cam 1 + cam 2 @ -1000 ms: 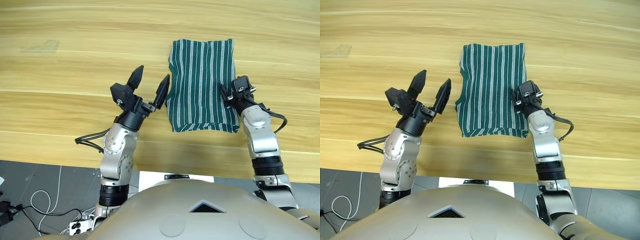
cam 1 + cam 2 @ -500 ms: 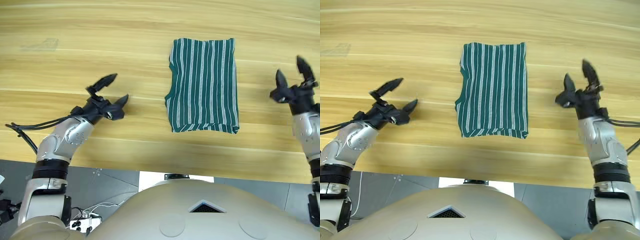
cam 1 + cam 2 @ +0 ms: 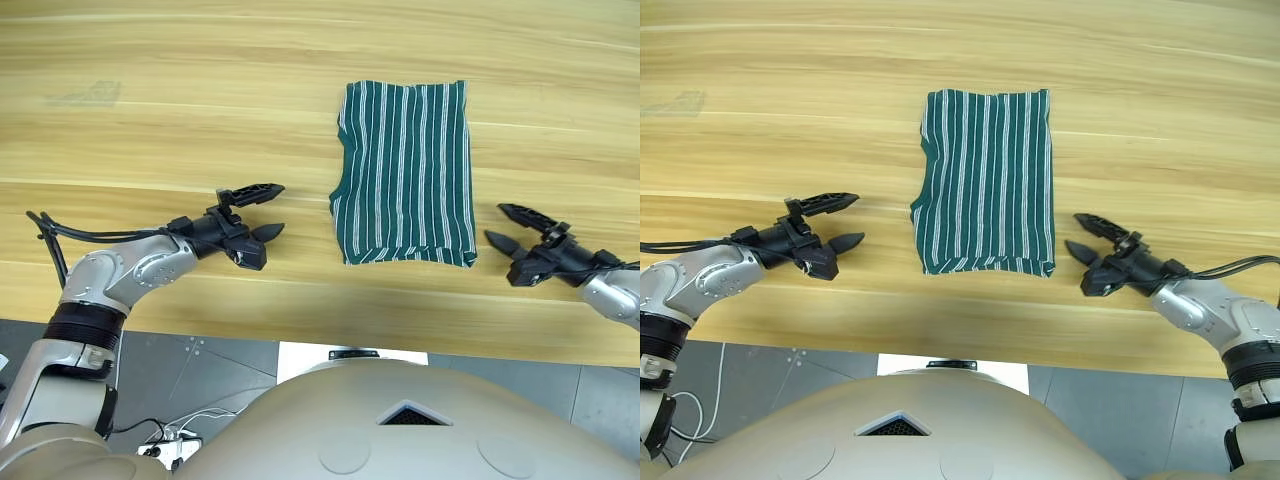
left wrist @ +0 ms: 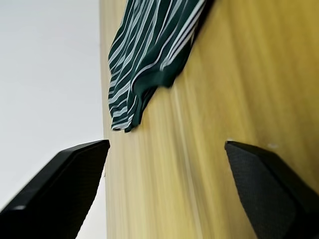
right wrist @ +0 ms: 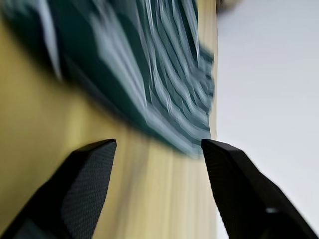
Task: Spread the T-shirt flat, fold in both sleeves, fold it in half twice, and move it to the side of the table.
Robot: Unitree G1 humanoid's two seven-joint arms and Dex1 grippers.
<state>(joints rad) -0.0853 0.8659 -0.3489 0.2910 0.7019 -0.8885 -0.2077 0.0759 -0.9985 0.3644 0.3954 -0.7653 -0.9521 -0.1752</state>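
Your folded green-and-white striped T-shirt (image 3: 405, 170) lies on the pale wooden bench (image 3: 150, 130), long axis pointing away from you, between the left hand (image 3: 279, 208) and right hand (image 3: 494, 222), both spread apart and empty, the right nearer its near corner.

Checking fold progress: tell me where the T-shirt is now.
In the head views the folded T-shirt lies mid-table, between the left claw and right claw, touching neither.
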